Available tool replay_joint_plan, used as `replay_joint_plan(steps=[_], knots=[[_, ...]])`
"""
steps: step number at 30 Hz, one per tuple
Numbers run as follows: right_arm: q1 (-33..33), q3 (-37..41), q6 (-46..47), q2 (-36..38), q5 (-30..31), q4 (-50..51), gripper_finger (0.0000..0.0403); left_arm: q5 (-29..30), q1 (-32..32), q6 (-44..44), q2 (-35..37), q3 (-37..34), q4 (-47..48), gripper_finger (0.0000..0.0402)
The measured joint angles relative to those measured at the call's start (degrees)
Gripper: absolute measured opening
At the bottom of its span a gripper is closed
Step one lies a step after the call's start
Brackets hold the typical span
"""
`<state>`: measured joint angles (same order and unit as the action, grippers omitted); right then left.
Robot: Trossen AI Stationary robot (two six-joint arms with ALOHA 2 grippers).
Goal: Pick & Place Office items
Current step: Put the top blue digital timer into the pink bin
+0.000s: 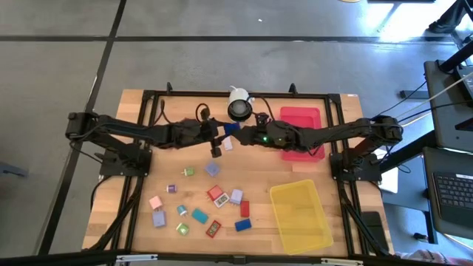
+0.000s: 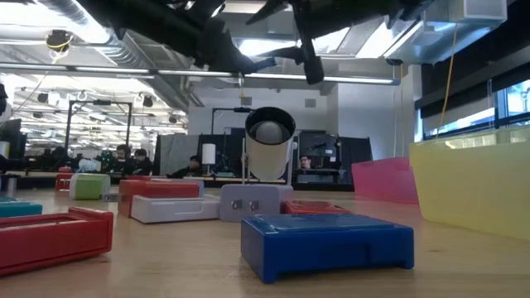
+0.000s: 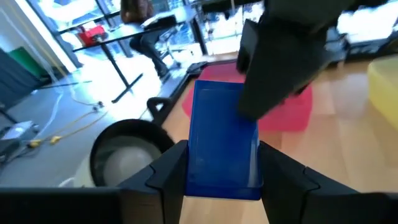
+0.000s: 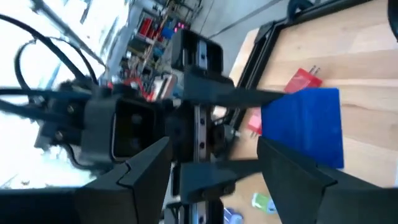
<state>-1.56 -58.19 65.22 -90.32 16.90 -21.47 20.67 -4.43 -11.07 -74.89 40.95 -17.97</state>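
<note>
Wooden bench [image 1: 259, 177] with black frame, two dark arms meeting above its far middle, just in front of the white round camera [image 1: 238, 103]; left claw [image 1: 224, 139] clenched on a blue block [image 3: 224, 140], its two dark fingers [image 3: 165, 174] pressed to the block's two sides, block raised off the bench; right claw [image 1: 244, 138] close beside the left one, facing it, fingers spread apart and grasping nothing, the same blue block seen beyond its right-hand finger in the right wrist view [image 4: 308, 124]; red tray [image 1: 301, 131] at the far right of the bench, partly under the right arm; yellow tray [image 1: 299, 216] at the near right, well apart from the red one; remaining office items scattered flat on the near-left half of the bench, none touching either claw: lilac block [image 1: 213, 168] nearest the arms, small green piece [image 1: 188, 172] just left of it, small purple piece [image 1: 171, 188], pink block [image 1: 155, 202], lilac block at near left [image 1: 159, 219], teal block [image 1: 199, 216], small teal piece [image 1: 181, 210], green piece [image 1: 182, 229], red labelled block [image 1: 217, 195] with a pale lilac block [image 1: 236, 196] just beside it, red block [image 1: 244, 208], blue block on the bench [image 1: 242, 224], red labelled block at the near edge [image 1: 213, 229]; low view shows one blue block large in the foreground [image 2: 327, 244] with red ones behind and left; people seated in the room beyond the bench
</note>
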Motion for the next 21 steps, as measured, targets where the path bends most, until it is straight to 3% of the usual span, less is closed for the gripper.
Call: replay_joint_plan(steps=[7, 15, 21], knots=[[0.00, -0.06, -4.36, 2.55, -0.02, 1.23, 0.0240, 3.13, 2.55, 1.92, 0.50, -0.05, 6.89, 0.0160], [0.00, -0.04, 1.67, 2.70, 2.06, 13.72, 0.0240, 3.52, 5.80, 2.30, 0.54, -0.07, 1.05, 0.0160], [-0.66, -0.02, 0.27, 2.49, 1.45, 13.29, 0.0240, 3.43, 4.26, 2.34, 0.54, -0.07, -3.26, 0.0159]])
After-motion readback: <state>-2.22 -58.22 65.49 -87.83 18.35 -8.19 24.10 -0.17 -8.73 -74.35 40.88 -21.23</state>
